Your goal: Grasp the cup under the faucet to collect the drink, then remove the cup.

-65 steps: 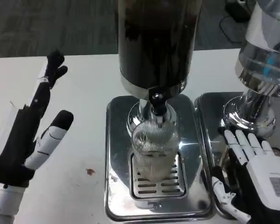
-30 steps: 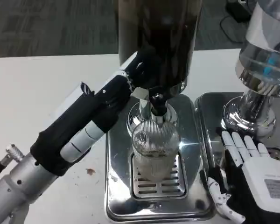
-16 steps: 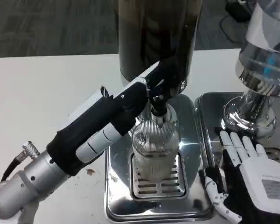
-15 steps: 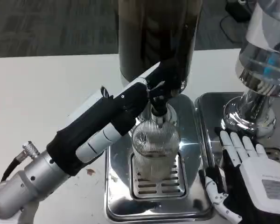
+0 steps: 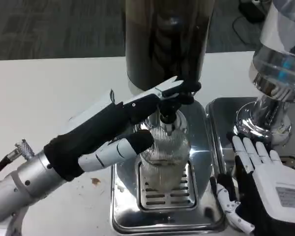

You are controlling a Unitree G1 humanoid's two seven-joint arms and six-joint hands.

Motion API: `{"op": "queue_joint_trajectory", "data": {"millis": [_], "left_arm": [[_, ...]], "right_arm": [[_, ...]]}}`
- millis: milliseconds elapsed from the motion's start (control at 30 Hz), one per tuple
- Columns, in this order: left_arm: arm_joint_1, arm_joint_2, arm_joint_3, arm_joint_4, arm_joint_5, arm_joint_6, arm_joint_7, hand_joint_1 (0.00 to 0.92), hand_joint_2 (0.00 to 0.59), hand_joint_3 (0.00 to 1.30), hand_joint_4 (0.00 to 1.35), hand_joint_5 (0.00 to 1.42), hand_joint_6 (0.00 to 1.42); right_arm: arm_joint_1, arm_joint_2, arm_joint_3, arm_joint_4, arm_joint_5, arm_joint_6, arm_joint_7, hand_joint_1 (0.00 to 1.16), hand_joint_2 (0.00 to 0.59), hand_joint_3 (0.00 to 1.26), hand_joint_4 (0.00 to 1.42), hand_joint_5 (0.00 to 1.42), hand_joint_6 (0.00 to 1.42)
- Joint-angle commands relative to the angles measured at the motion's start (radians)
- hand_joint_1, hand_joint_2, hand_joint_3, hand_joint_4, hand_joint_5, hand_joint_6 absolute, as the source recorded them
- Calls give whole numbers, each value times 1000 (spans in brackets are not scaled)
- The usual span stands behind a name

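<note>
Ribbed glass cup [image 5: 163,152] standing upright at centre frame, on the slotted grate of the steel drip tray [image 5: 123,196], directly below the faucet [image 5: 166,114] of the dark drink dispenser [image 5: 168,39]. Long axis vertical, mouth up toward the spout.

Left hand [image 5: 119,130] reaching in from the lower left, laid slantwise across the left side of the cup. Fingertips [image 5: 187,89] up at the faucet lever, touching or just short of it; cannot tell which. Thumb [image 5: 119,150] stretched toward the cup's left wall, tip at or against the glass. Fingers extended rather than wrapped, nothing plainly gripped; held as open.

Right hand [image 5: 265,182] at lower right, back upward, fingers straight and apart, resting on the neighbouring tray [image 5: 221,110] beneath the second, clear dispenser [image 5: 278,64]. Holding nothing.

Deciding relation: cup just to the right of and below the left palm, well nearer to that hand than to the right one, which sits apart across the tray's edge. Likely step in hand: working the lever to start the pour. To take the cup afterwards, probably a drop of the left hand and a sideways wrap around the upright wall, then a level draw toward the bottom of the frame, clear of the spout
</note>
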Motion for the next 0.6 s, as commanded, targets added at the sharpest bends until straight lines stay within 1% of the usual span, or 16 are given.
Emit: {"op": "queue_joint_trajectory", "data": {"millis": [33, 233, 400, 433, 467, 533, 567, 600], "left_arm": [[-21, 50, -27, -17, 76, -50, -42, 0, 193, 144, 0, 136, 51], [-49, 95, -47, -1, 127, -109, -42, 0, 199, 116, 0, 97, 14], [-59, 117, -58, 8, 142, -138, -34, 0, 201, 115, 0, 85, 2], [-59, 121, -59, 8, 144, -142, -31, 0, 201, 115, 0, 83, 0], [-59, 123, -61, 7, 145, -144, -28, 0, 202, 115, 0, 83, 0], [-52, 126, -59, 3, 145, -142, -20, 0, 202, 115, 0, 82, 0], [-49, 126, -58, 2, 145, -140, -15, 0, 202, 115, 0, 82, 0], [-47, 127, -57, 2, 144, -139, -12, 0, 202, 115, 0, 82, 0]], "right_arm": [[-7, 6, -1, 15, 4, 4, -19, 186, 510, 9, 0, 0, 0], [-13, 10, 2, 25, 4, 4, -27, 185, 510, 13, 0, 0, 0], [-17, 14, 5, 32, 10, 2, -30, 185, 510, 14, 0, 0, 0], [-16, 18, 1, 35, 27, -6, -35, 185, 510, 14, 0, 0, 0], [-15, 26, -10, 34, 67, -14, -27, 185, 510, 14, 0, 0, 0], [-9, 42, -47, 27, 224, -76, -5, 185, 510, 14, 0, 0, 0], [-11, 46, -58, 19, 291, -102, 17, 185, 510, 14, 0, 0, 0], [-14, 50, -69, 19, 360, -136, 32, 220, 469, 15, 0, 0, 0]]}}
